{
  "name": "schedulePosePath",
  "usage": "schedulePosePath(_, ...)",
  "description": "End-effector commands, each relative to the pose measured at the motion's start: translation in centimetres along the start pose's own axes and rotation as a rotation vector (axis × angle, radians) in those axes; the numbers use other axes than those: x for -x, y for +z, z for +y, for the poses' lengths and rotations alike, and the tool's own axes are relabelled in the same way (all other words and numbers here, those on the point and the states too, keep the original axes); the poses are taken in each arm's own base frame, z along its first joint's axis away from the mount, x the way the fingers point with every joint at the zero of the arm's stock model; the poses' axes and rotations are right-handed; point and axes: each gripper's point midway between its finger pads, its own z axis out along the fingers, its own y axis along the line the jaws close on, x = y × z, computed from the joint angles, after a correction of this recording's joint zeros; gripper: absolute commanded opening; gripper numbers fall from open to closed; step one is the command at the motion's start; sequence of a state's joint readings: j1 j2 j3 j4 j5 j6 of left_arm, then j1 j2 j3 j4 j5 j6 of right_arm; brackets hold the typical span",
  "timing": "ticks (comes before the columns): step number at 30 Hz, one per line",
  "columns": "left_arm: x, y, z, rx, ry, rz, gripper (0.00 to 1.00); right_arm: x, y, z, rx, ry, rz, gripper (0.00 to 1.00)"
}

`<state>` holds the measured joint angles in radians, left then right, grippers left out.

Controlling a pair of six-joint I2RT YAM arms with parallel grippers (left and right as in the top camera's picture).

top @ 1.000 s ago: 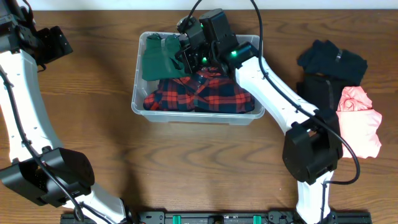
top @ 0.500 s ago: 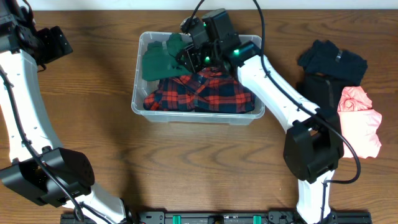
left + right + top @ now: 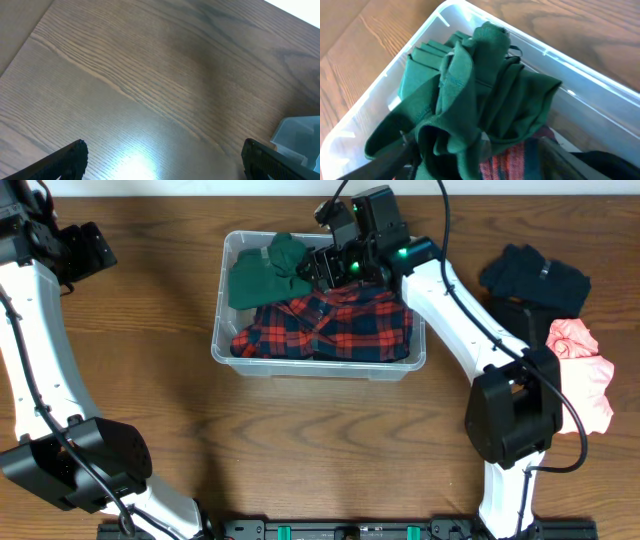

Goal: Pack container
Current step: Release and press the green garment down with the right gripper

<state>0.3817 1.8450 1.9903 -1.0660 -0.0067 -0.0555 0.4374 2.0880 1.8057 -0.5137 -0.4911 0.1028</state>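
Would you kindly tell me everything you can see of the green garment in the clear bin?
The green garment is soft, dark green cloth with a stitched hem showing. Part of it lies folded flat, and the rest is bunched in loose folds on top. It fills one end of the clear bin, rests against the bin's wall, and meets the red plaid shirt beside it. The right gripper hangs open just over the heap.

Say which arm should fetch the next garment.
Likely right. The right tool hovers at the bin, with the clothes pile on its side; the left tool is far off across the table.
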Motion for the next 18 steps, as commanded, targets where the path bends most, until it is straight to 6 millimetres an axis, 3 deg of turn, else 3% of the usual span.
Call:
schedulePosePath(1, 0.0, 0.2, 0.1, 0.003, -0.010, 0.003, 0.98, 2.1, -2.1, -0.2, 0.008, -0.012, -0.053, 0.80)
schedulePosePath(4, 0.0, 0.2, 0.1, 0.003, -0.010, 0.003, 0.98, 3.3, -4.0, 1.0, 0.037, -0.029, -0.091, 0.85)
schedulePosePath(11, 0.0, 0.2, 0.0, 0.003, -0.010, 0.003, 0.98, 5.6, -7.5, 4.3, 0.063, -0.098, -0.171, 0.67)
schedulePosePath(18, 0.0, 0.2, 0.1, 0.003, -0.010, 0.003, 0.98, 6.3, -7.7, 7.7, 0.173, -0.111, -0.196, 0.60)
